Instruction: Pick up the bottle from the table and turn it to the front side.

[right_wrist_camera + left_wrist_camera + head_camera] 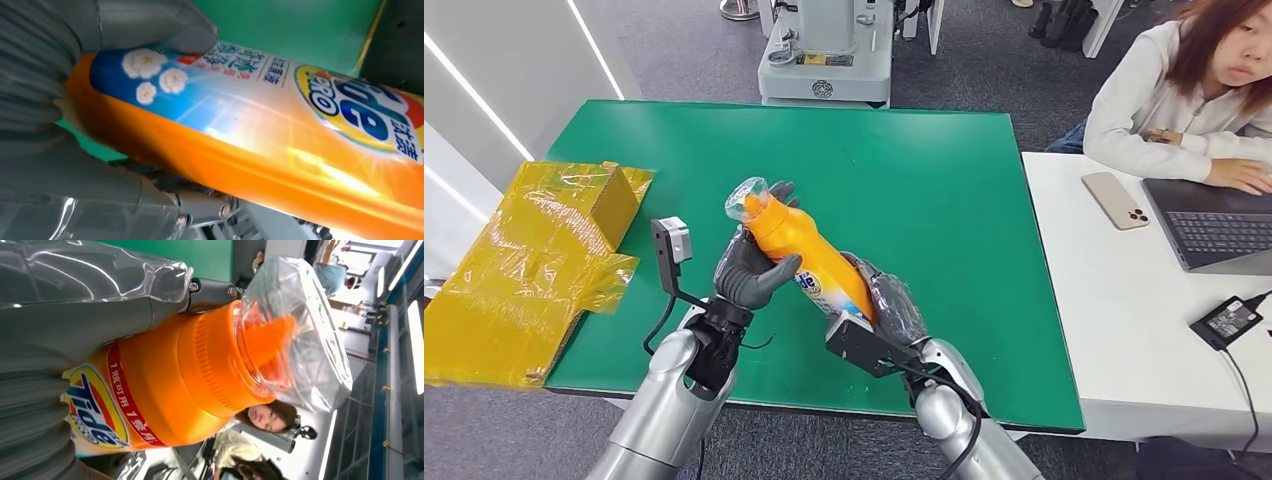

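Above the near edge of the green table (pixel 984 250), the orange detergent bottle (pixel 809 255) was held off the surface by the right hand alone, tilted with its clear-wrapped cap (pixel 749 200) pointing away from the robot. The left hand (pixel 749 268) held its dark fingers open around the upper body just below the cap, and the right hand (pixel 894 305) cupped the base end, its fingers closed against the lower label. The left wrist view showed the branded label (pixel 95 410) partly turned toward the camera, so the turn looked well under way. To finish it cleanly, the right hand would probably need to keep a firm hold while the other rolled the body, since the glossy plastic looked slippery and a release could drop it onto the table. How far the label faced forward was hard to judge: the left hand covered part of it in the head view. The bottle's base was hidden behind the right hand, and the right wrist view cut off both ends. Beside the table sat a person (pixel 1174 90) at a laptop (pixel 1214 225).
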`<act>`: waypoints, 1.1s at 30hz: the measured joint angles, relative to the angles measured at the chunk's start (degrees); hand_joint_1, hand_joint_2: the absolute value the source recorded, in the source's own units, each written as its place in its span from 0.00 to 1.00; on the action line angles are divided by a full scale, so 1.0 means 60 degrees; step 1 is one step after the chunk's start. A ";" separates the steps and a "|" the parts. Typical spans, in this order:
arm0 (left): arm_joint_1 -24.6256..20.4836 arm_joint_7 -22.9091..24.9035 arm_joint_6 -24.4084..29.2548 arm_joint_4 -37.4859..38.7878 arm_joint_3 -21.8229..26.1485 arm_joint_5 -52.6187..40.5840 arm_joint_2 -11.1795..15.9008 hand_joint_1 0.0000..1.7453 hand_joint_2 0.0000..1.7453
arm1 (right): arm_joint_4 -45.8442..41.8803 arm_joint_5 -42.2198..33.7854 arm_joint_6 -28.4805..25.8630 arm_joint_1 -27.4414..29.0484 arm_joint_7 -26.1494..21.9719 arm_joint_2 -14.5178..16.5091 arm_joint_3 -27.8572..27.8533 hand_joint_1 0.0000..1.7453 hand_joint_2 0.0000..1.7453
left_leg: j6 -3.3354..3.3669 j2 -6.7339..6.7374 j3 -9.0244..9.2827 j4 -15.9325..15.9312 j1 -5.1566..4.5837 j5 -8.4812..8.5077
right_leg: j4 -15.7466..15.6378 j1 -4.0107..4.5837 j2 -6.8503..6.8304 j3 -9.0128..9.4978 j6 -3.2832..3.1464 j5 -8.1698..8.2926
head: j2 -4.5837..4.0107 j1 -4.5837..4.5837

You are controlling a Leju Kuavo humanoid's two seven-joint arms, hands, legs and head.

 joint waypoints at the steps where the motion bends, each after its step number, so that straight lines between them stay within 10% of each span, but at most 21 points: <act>1: 0.0002 0.0015 -0.0026 0.0056 -0.0045 0.0065 0.0000 0.00 1.00 | 0.0083 0.0085 -0.0033 -0.0035 0.0016 0.0018 -0.0025 1.00 1.00 | 0.0000 0.0000 -0.0001 0.0000 0.0000 0.0000 | 0.0000 0.0000 0.0000 0.0000 0.0000 0.0000 | 0.0000 0.0001; 13: 0.0307 -0.0100 -0.0462 0.0560 -0.0202 0.0221 0.0099 0.00 1.00 | 0.0764 0.0411 -0.0310 -0.0284 -0.0003 0.0038 -0.0495 1.00 1.00 | 0.0000 -0.0001 -0.0002 0.0000 0.0000 0.0000 | 0.0000 0.0000 -0.0002 0.0000 0.0000 0.0000 | 0.0000 0.0001; 20: 0.0312 -0.0104 -0.0506 0.0636 -0.0202 0.0200 0.0101 0.53 1.00 | 0.0859 0.0413 -0.0436 -0.0279 -0.0074 0.0037 -0.0527 1.00 1.00 | 0.0000 -0.0001 -0.0002 0.0000 0.0000 0.0000 | 0.0000 0.0000 -0.0002 -0.0001 0.0000 0.0000 | 0.0000 0.0002; 33: 0.0068 -0.0078 -0.0498 0.1107 -0.0202 0.0258 -0.0050 0.18 1.00 | 0.0945 0.0569 -0.0513 -0.0184 0.0008 0.0037 -0.0716 1.00 1.00 | 0.0000 0.0000 -0.0002 0.0001 0.0000 0.0000 | 0.0000 0.0000 0.0001 -0.0006 0.0000 0.0000 | 0.0000 -0.0001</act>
